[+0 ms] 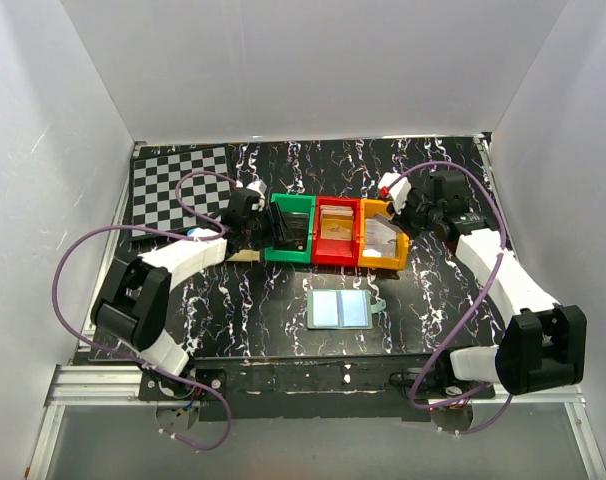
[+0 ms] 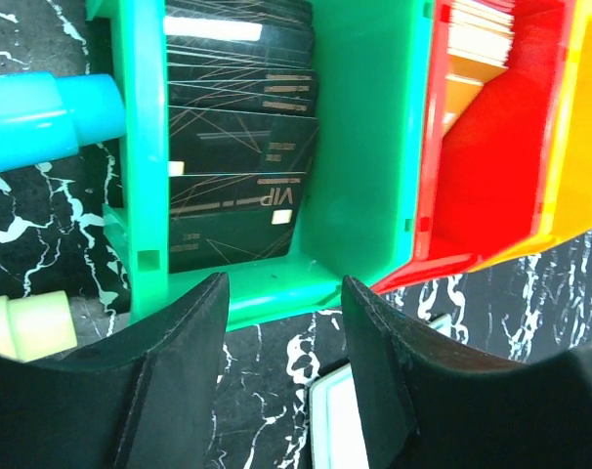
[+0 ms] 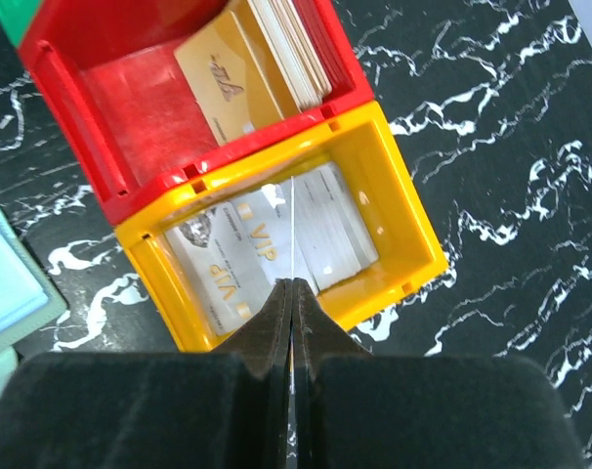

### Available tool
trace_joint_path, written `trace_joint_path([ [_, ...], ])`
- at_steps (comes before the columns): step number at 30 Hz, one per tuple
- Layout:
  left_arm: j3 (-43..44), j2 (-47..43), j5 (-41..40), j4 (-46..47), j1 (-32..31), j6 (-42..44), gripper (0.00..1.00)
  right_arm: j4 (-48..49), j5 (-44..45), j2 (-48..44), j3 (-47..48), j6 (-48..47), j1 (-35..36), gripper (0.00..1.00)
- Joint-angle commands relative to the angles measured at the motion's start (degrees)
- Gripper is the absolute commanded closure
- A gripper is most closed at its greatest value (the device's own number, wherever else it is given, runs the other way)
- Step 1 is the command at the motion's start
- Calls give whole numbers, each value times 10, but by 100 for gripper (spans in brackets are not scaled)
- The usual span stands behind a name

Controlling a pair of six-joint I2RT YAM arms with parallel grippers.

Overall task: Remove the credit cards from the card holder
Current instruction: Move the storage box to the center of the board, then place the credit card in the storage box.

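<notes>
The card holder [image 1: 340,310] lies open on the black marble table, its two pale-blue panels up and its tab at the right. Its corner shows in the left wrist view [image 2: 347,430] and its edge in the right wrist view [image 3: 8,283]. My left gripper [image 1: 273,232] is open and empty [image 2: 284,293] at the green bin [image 2: 374,195], which holds several black credit cards [image 2: 237,147]. My right gripper [image 1: 395,215] is shut [image 3: 293,285] on a thin credit card seen edge-on [image 3: 293,225], above the orange bin [image 3: 403,195] with silver VIP cards [image 3: 228,264].
A red bin [image 1: 336,232] with gold cards [image 3: 218,83] stands between the green and orange bins. A checkerboard [image 1: 178,185] lies at the back left. A cyan cylinder [image 2: 42,117] and a cream object [image 2: 27,327] lie left of the green bin. White walls surround the table.
</notes>
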Motion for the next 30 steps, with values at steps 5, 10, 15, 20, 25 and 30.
trace_joint_path([
  [5,-25,-123,34,46,-6,-20,49,-62,-86,18,35,-6,-2,99],
  [10,-47,-167,33,54,-9,-27,48,-91,-80,38,45,-19,-2,99],
  [15,-57,-187,25,50,-10,-21,48,-119,-67,50,52,-40,-1,99],
  [20,-66,-188,27,54,-10,-21,48,-152,-51,60,53,-75,-2,99],
  [25,-69,-181,29,61,-11,-25,48,-163,-41,75,51,-98,-2,99],
  [30,-69,-176,27,65,-19,-25,48,-175,-37,100,62,-112,9,99],
])
